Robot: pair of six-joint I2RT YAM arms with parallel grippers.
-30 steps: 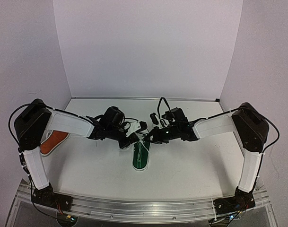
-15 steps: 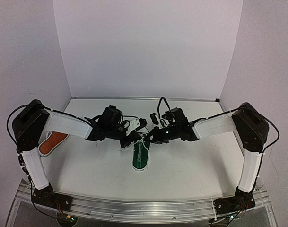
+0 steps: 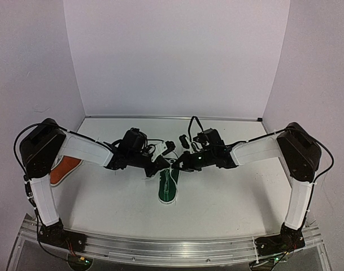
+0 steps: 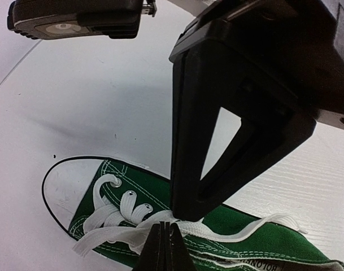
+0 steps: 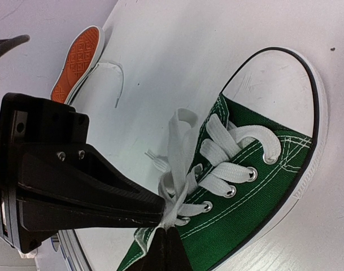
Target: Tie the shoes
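1. We see the green shoe (image 3: 168,189) in the middle of the table (image 3: 234,195), toe away from the arm bases.
2. The orange shoe (image 3: 63,169) lies far left.
3. The left gripper (image 4: 165,241) and right gripper (image 5: 164,232) each pinch tight on the green shoe's white laces (image 5: 217,148).

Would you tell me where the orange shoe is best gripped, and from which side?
Probably the white sole rim of the orange shoe, approached from above, spanning its narrow width: it lies tipped over, tread showing, so the rim is the exposed thin edge.
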